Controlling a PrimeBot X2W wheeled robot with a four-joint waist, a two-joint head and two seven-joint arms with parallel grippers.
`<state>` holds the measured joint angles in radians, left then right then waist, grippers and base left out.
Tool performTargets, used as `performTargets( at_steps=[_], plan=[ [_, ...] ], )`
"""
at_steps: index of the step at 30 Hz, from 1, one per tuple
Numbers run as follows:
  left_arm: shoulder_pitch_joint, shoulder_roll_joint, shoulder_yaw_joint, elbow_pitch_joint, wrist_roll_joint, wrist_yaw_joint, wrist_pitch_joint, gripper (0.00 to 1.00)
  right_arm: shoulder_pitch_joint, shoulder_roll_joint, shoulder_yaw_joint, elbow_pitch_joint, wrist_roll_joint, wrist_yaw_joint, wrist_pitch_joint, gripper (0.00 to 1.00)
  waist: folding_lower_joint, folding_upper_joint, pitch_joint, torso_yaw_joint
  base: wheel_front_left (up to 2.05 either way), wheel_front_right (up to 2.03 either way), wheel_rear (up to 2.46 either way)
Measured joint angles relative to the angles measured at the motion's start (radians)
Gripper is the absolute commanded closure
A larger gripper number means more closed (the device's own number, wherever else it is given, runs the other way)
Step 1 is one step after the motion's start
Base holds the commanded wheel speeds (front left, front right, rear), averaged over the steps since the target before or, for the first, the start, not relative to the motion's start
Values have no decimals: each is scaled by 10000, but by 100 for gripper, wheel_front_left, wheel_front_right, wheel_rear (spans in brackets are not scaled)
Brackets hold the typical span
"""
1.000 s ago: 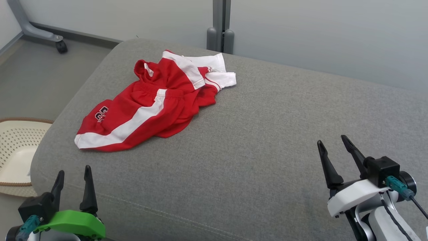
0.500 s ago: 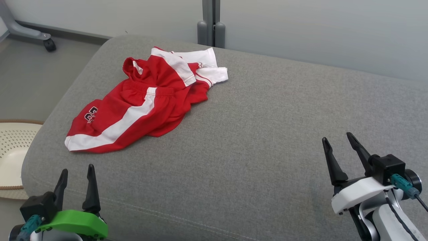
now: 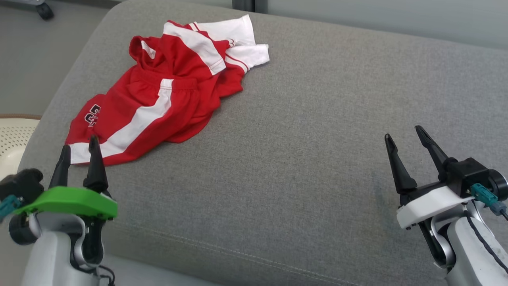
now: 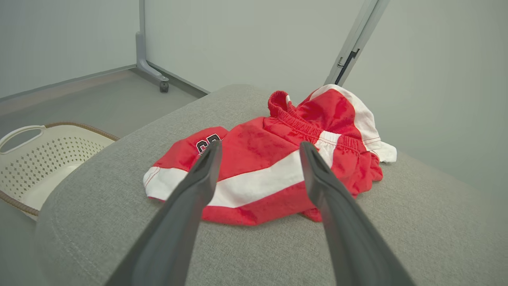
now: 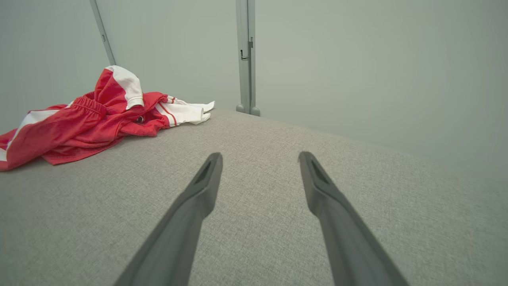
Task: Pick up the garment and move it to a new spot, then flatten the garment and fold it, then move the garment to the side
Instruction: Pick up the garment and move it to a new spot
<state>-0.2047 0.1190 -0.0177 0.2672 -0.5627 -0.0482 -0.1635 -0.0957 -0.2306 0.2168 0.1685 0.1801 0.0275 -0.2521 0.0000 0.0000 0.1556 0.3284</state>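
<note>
Left hand (image 3: 79,142) spread, garment (image 3: 135,99) ahead, seemingly apart

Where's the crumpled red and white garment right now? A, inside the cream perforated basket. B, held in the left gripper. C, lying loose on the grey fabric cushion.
C: the red and white garment lies on the grey fabric cushion; the left gripper is open and empty.

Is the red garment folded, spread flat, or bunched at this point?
Bunched. The red garment lies rumpled on the grey cushion, its layers heaped and twisted, with no neat fold.
</note>
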Motion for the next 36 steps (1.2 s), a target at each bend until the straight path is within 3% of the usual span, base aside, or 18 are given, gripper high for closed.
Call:
performTargets(
  at_steps=[5, 11, 20, 28, 29, 30, 31, 36],
  plan=[
    [-1086, -673, 384, 495, -1501, -27, 941, 0, -313, -115, 52, -117, -75, 77, 4, 0, 0, 0, 672, -76, 0, 0, 0],
    [-2391, -685, 719, 1106, -2284, 238, 1921, 0, -838, -295, 59, -345, -182, 151, 21, 0, 0, 0, 1500, -217, 0, 0, 0],
    [-3685, -780, 867, 2355, -2821, 825, 2874, 0, -1284, -395, 50, -267, -249, 161, 19, 0, 0, 0, 2541, -512, 0, 0, 0],
    [-4223, -800, 769, 3363, -2786, 1022, 3361, 0, -1316, -464, -75, -98, -249, 161, 17, 0, 0, 0, 2800, -701, 0, 0, 0],
    [-4283, -798, 771, 3444, -2786, 1028, 3386, 9, -1317, -466, -88, -92, -249, 159, 17, 0, 0, 0, 2803, -696, 0, 0, 0],
    [-4340, -800, 790, 3513, -2786, 1055, 3384, 58, -1318, -466, -94, -79, -249, 157, 17, 0, 0, 0, 2805, -688, 0, 0, 0],
    [-4401, -798, 803, 3590, -2786, 1078, 3382, 100, -1319, -468, -100, -61, -249, 155, 17, 0, 0, 0, 2808, -680, 0, 0, 0],
    [-4645, -800, 805, 3810, -2765, 1099, 3160, 100, -1328, -466, -125, 81, -249, 148, 15, 0, 0, 0, 2774, -636, 0, 0, 0]
  ],
)
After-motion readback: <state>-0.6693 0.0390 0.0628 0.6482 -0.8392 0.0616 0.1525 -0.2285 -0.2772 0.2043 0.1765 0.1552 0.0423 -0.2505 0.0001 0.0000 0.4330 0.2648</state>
